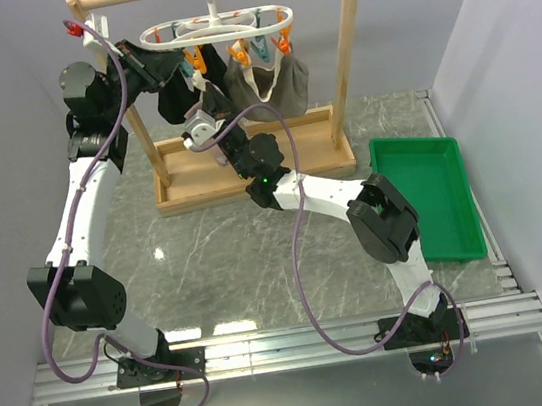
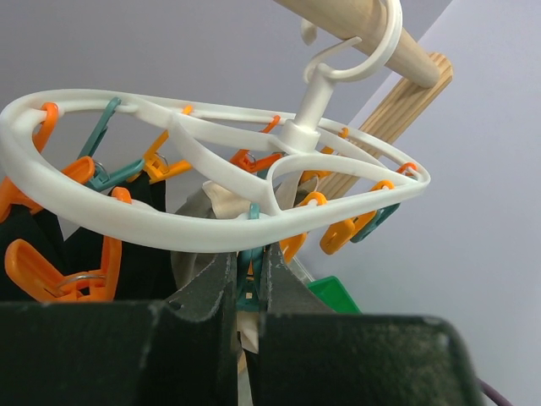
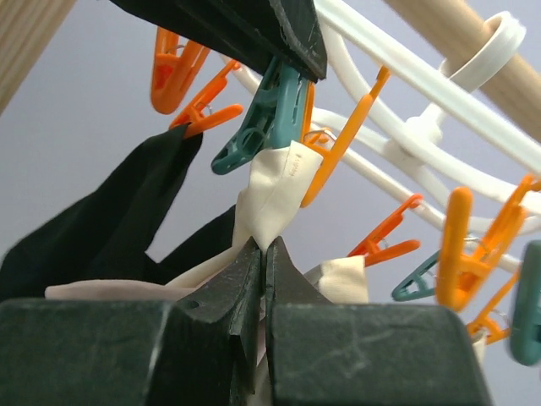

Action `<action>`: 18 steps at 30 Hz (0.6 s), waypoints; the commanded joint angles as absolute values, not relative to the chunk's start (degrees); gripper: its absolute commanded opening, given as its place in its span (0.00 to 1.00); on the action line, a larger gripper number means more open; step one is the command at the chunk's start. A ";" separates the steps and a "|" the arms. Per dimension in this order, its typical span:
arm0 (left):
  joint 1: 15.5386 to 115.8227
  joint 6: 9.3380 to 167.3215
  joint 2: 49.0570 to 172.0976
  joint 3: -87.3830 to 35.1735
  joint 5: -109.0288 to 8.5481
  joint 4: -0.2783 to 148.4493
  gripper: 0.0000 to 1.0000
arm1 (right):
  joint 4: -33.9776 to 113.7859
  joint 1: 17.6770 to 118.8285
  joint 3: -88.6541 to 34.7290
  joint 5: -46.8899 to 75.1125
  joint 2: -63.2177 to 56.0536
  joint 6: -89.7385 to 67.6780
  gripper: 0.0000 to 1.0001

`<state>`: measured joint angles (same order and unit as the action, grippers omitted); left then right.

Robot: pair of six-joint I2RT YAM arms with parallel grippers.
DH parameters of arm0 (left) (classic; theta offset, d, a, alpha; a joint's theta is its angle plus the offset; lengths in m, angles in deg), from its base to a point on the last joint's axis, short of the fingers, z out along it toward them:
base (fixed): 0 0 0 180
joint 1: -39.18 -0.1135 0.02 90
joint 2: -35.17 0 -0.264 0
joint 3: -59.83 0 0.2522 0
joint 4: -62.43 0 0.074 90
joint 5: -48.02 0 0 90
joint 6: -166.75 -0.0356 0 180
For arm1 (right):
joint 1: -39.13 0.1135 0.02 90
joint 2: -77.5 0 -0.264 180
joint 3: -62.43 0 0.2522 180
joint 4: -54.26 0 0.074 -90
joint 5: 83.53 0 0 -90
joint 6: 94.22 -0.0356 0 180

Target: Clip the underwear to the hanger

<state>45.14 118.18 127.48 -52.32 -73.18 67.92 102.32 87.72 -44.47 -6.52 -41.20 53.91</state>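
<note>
Underwear (image 3: 272, 199) at teal peg (image 3: 254, 135) of hanger (image 2: 211, 233)

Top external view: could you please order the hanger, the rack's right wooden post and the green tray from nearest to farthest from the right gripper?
1. The hanger: just above the right gripper, which grips the underwear.
2. The right wooden post: farther, to the right.
3. The green tray: farthest, at the far right.

Robotics lab (walled test table (image 1: 220, 271))
</note>
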 commanded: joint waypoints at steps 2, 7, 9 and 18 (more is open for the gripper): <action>44.45 118.06 127.19 -55.27 -73.97 68.89 0.00 | 110.71 88.34 -46.25 -4.96 -42.12 59.23 0.00; 44.45 117.80 127.46 -55.54 -73.80 69.33 0.00 | 111.52 88.34 -45.81 -4.43 -42.73 60.82 0.00; 44.45 117.79 127.37 -55.36 -73.62 69.16 0.00 | 111.69 88.34 -45.64 -4.34 -42.82 61.00 0.00; 44.45 118.32 127.72 -56.33 -73.71 68.54 0.00 | 112.30 88.43 -43.62 -4.25 -42.74 61.44 0.00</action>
